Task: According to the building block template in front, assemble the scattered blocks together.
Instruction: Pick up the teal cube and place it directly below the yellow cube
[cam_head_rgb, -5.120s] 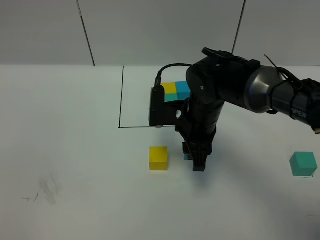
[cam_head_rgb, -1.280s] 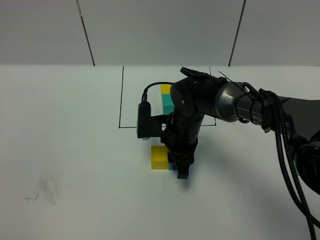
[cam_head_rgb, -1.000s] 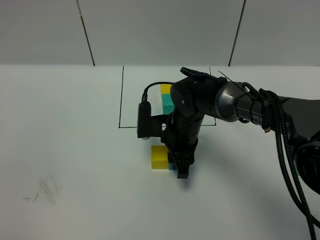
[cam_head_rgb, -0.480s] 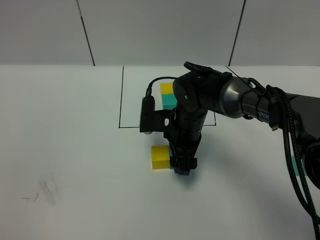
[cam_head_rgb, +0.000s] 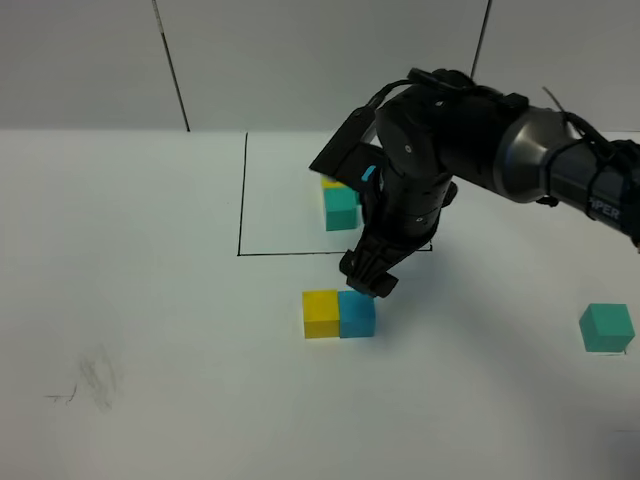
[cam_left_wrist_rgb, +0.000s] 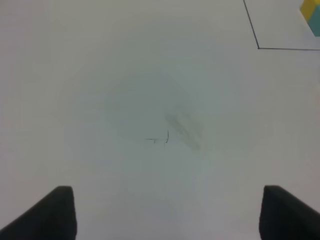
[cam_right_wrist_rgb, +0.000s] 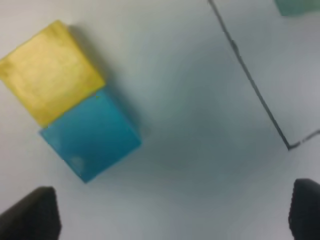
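Note:
The scattered blocks: a yellow cube (cam_head_rgb: 320, 313) and a blue cube (cam_head_rgb: 357, 313) stand side by side, touching, just in front of the black frame line (cam_head_rgb: 243, 190). The teal-green cube (cam_head_rgb: 606, 328) sits alone at the far right. My right gripper (cam_head_rgb: 367, 282) hangs just above and behind the blue cube. In the right wrist view the yellow cube (cam_right_wrist_rgb: 47, 70) and blue cube (cam_right_wrist_rgb: 90, 135) lie joined below the right gripper (cam_right_wrist_rgb: 170, 220), which is open and holds nothing. The building block template (cam_head_rgb: 341, 208) is partly hidden by the arm. My left gripper (cam_left_wrist_rgb: 167, 215) is open over bare table.
The right arm (cam_head_rgb: 470, 140) reaches over the drawn rectangle from the right. A faint pencil smudge (cam_head_rgb: 95, 380) marks the table at the front left, seen too under the left gripper as a smudge (cam_left_wrist_rgb: 180, 131). A corner of the template (cam_left_wrist_rgb: 312, 15) shows there.
My right gripper has opened, let go of the blue cube beside the yellow one, and risen up and back toward the frame. The left gripper has not moved.

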